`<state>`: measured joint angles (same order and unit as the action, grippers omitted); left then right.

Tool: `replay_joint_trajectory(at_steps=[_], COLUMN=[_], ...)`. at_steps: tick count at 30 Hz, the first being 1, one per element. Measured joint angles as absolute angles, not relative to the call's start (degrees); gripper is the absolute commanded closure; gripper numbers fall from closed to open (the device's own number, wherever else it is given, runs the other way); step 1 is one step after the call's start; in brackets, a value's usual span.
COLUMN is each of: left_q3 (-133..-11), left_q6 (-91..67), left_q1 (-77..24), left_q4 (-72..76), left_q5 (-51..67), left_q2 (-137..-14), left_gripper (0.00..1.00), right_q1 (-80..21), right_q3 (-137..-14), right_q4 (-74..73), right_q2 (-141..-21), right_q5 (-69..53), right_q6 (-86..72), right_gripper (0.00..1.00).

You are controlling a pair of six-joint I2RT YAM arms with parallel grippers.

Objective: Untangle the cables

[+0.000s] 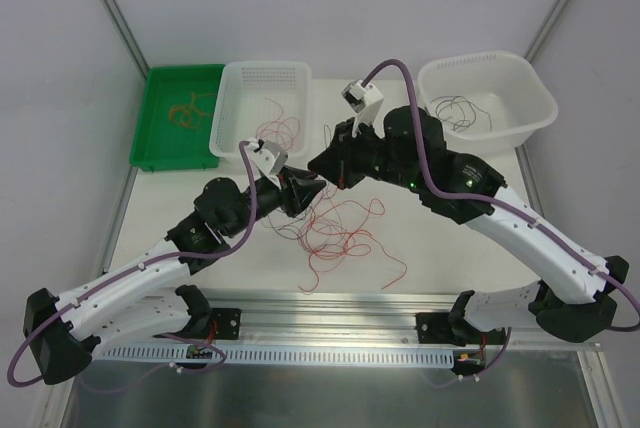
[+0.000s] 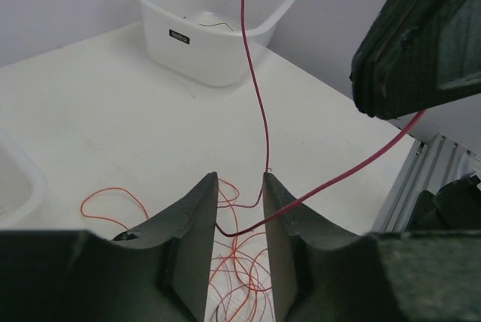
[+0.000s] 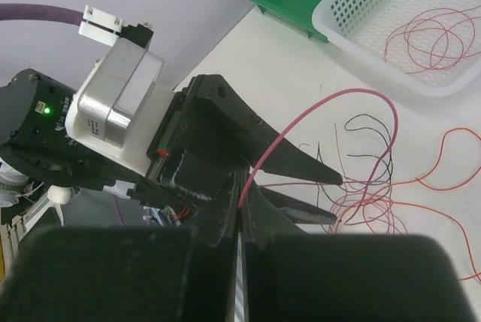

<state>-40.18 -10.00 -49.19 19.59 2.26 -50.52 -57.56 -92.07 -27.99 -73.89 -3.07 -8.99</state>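
A tangle of thin red, orange and black cables (image 1: 340,231) lies on the white table in front of both grippers. My right gripper (image 1: 326,164) is shut on one red cable (image 3: 331,104), pinched between its tips (image 3: 242,200) and held above the pile. That red cable (image 2: 255,89) runs down and loops between the fingers of my left gripper (image 2: 240,180), whose jaws stand apart around it without pinching it. The left gripper (image 1: 312,191) hovers well above the pile (image 2: 240,262), and it shows open in the right wrist view (image 3: 338,200).
A green tray (image 1: 150,138) with orange-tan wires stands at the back left. Beside it is a white perforated basket (image 1: 240,73) holding red wires. A white tub (image 1: 530,98) with black wires stands at the back right. An aluminium rail (image 1: 330,308) runs along the near edge.
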Motion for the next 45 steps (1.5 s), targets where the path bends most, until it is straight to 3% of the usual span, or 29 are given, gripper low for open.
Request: replay_joint_trajectory(at_steps=[5,8,11,12,15,24,36,45], left_q3=[-39.6,-39.6,-39.5,-39.5,-39.6,-49.4,-71.4,-93.8], left_q6=[-9.8,-9.7,-9.8,-9.9,-10.3,-10.9,-10.9,-11.3], left_q1=[-49.2,-49.2,-49.2,-49.2,-49.2,-49.1,-41.9,-36.2], left_q4=[20.6,20.8,20.6,20.5,19.9,13.0,1.5,-7.1], left_q5=[2.3,2.3,2.0,1.8,-0.5,-5.9,-8.1,-7.7], left_q2=[-50.5,-50.5,-50.2,-49.9,-49.1,-49.5,-59.6,-68.0], left_gripper=[1.0,1.0,1.0,1.0,1.0,1.0,1.0,1.0], right_q1=[-57.6,-57.6,-57.6,-57.6,-57.6,-57.6,-57.6,-57.6], right_q3=[-91.5,-91.1,-90.5,-90.1,-88.3,-83.0,-63.4,-54.0], right_q4=[-27.8,-27.7,-27.6,-27.6,-27.7,-29.0,-24.0,-25.2], right_q2=[-73.9,-73.9,-73.8,-73.8,-73.0,-64.9,-44.3,-37.9], right_q5=[-3.3,-3.3,-3.0,-2.7,-1.9,0.0,-1.8,2.4], right_q6=[-9.2,-9.3,-9.6,-9.6,-9.2,-5.6,0.6,0.9], right_gripper=[0.99,0.97,0.75,0.6,0.38,0.03,0.03,0.03])
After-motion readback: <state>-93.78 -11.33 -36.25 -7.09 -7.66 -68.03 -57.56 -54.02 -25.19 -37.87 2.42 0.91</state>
